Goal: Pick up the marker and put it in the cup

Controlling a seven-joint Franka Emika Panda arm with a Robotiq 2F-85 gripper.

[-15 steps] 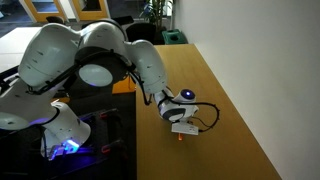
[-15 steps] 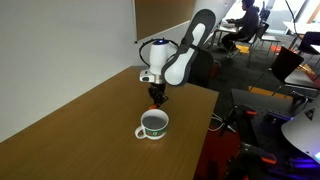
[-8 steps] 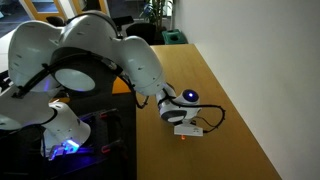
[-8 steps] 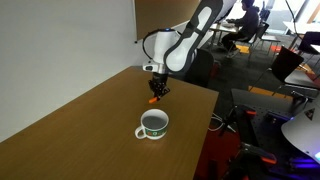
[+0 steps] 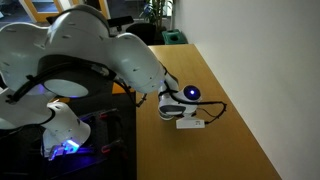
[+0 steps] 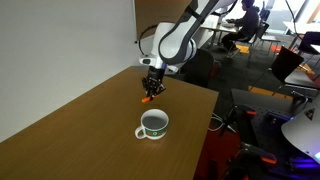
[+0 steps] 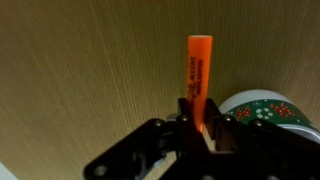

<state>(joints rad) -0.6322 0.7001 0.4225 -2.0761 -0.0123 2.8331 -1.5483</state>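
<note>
So we had the gripper (image 6: 150, 91) clenched on the marker (image 6: 147, 97), up off the desk (image 6: 70, 130). The cup (image 6: 153, 124) sat below the gripper, a bit aside. Pickup done, drop-in yet to go.

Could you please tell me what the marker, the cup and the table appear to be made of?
Marker: likely plastic, smooth orange barrel with printed text. Cup: probably glazed ceramic, glossy pale body with a green patterned band. Table: wood or wood-look laminate, matte, fine straight grain.
</note>
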